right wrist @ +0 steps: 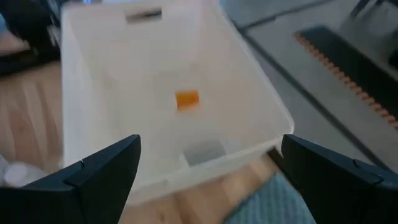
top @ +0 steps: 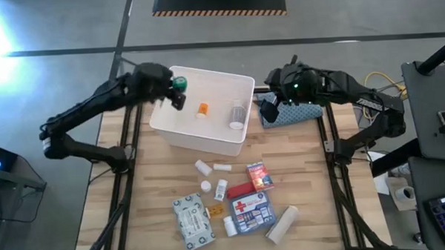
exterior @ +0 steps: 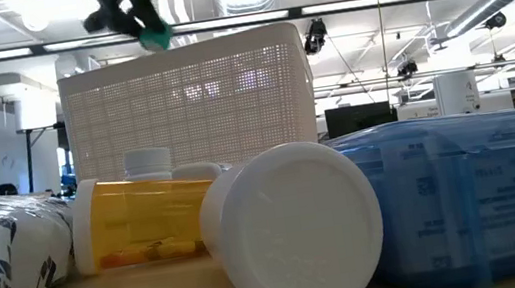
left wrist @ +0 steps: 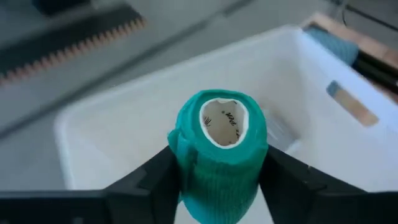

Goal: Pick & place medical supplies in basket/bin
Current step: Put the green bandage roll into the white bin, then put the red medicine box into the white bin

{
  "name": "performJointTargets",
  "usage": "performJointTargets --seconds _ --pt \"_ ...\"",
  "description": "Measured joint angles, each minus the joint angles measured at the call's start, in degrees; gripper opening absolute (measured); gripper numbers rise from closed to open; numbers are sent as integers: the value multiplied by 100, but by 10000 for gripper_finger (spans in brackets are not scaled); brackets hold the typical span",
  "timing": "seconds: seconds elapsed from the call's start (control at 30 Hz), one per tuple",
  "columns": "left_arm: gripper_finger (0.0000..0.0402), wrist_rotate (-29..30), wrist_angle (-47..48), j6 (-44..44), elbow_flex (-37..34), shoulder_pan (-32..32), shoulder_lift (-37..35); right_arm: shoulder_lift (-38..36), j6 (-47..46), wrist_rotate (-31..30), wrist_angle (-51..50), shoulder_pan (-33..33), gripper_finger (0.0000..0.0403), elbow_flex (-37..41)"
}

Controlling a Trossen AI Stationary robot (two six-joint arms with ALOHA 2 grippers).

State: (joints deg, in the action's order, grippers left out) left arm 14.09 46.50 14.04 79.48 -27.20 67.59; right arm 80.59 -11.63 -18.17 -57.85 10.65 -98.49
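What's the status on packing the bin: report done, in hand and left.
Done: an orange item and a clear vial lie in the white bin.
In hand: the left gripper holds a green wrap roll over the bin.
Left: the first-aid pouch, white bottles, orange vial and packs are on the table. The right gripper waits open beside the bin.

The left arm reached inward from the table's left side, bent at the elbow. Its left gripper (left wrist: 217, 180) was closed around a green roll (left wrist: 219, 149), with one dark finger (left wrist: 146, 183) pressed on each side of the roll. The right arm was folded at the right side of the table. Its right gripper (right wrist: 208, 165) had the fingers (right wrist: 102, 168) spread wide with nothing between them.
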Motion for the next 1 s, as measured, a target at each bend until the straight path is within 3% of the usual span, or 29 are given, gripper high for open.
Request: performJointTargets --seconds 0.23,0.4,0.57,0.77,1.0 --pt "248 -366 366 59 197 246 335 -35 -188 113 -25 -262 379 636" --pt "257 -324 1294 482 380 842 149 -37 -592 822 -76 -414 379 1198" --pt "257 -302 1419 1253 262 1797 -165 -38 -1039 1209 -676 -653 379 1994" --pt "257 295 1416 2309 -3 3049 -279 -141 -2493 2937 -225 -780 379 3518" --pt "257 470 1348 2671 -541 3905 -191 -1001 -5321 3519 1922 -1300 379 5383"
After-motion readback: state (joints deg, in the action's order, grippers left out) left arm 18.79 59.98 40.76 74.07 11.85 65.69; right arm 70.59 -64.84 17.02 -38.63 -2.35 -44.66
